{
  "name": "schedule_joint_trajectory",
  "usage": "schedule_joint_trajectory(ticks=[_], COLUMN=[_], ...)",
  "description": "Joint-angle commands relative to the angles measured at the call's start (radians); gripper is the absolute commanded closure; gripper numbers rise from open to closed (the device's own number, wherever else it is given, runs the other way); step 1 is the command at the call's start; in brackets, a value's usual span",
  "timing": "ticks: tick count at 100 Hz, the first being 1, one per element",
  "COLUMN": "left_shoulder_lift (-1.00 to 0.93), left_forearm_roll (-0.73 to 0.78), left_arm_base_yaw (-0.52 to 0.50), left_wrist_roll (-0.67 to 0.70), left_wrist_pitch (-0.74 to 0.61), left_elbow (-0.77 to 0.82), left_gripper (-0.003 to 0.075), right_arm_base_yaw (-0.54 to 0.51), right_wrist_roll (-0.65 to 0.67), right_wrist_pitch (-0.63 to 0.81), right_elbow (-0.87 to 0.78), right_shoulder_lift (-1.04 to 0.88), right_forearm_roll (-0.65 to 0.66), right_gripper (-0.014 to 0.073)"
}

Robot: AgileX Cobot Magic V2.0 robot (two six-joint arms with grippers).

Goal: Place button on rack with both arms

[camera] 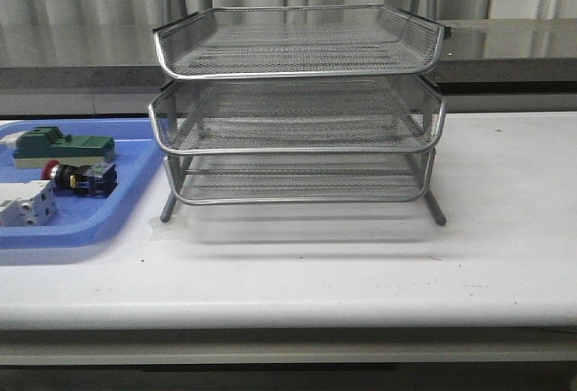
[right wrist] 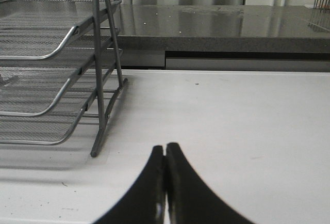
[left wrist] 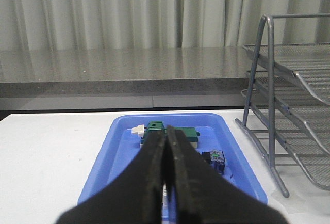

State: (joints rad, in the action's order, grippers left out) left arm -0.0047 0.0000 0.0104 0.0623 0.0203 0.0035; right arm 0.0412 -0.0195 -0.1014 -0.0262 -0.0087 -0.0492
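Note:
The button (camera: 79, 177), with its red head and black and blue body, lies on its side in the blue tray (camera: 135, 195) at the table's left. In the left wrist view part of it (left wrist: 216, 159) shows beside my fingers. The silver wire-mesh rack (camera: 297, 107) stands in the middle of the table and all three tiers hold nothing. My left gripper (left wrist: 166, 130) is shut and empty, held back short of the tray, facing it. My right gripper (right wrist: 165, 147) is shut and empty, held back short of the table, facing the bare part to the right of the rack (right wrist: 62, 74). Neither arm shows in the front view.
The tray also holds a green block (camera: 63, 146) behind the button and a white block (camera: 25, 203) in front of it. A grey counter (camera: 505, 49) runs behind the table. The rack's front legs (camera: 436, 209) stick out towards me.

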Motion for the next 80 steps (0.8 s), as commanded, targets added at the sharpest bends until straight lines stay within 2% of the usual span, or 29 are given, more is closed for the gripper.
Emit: schedule_joint_trajectory(ticks=[1, 68, 80], left_shoulder_lift=[-0.032, -0.032, -0.032], left_forearm_roll=[-0.006, -0.006, -0.006], left_arm_base_yaw=[-0.003, -0.003, -0.003], left_wrist_roll=[0.006, 0.006, 0.006], left_wrist_pitch=[-0.081, -0.081, -0.081], left_elbow=[0.035, 0.035, 0.035], left_gripper=[0.0741, 0.0741, 0.0741], right_arm_base_yaw=[-0.005, -0.005, -0.005], right_wrist_roll=[-0.004, -0.004, -0.004], right_wrist_pitch=[0.08, 0.08, 0.14], right_elbow=[-0.001, -0.001, 0.0], right_shoulder_lift=[-0.019, -0.019, -0.019], right_forearm_roll=[0.007, 0.007, 0.006], right_gripper=[0.0652, 0.0652, 0.0652])
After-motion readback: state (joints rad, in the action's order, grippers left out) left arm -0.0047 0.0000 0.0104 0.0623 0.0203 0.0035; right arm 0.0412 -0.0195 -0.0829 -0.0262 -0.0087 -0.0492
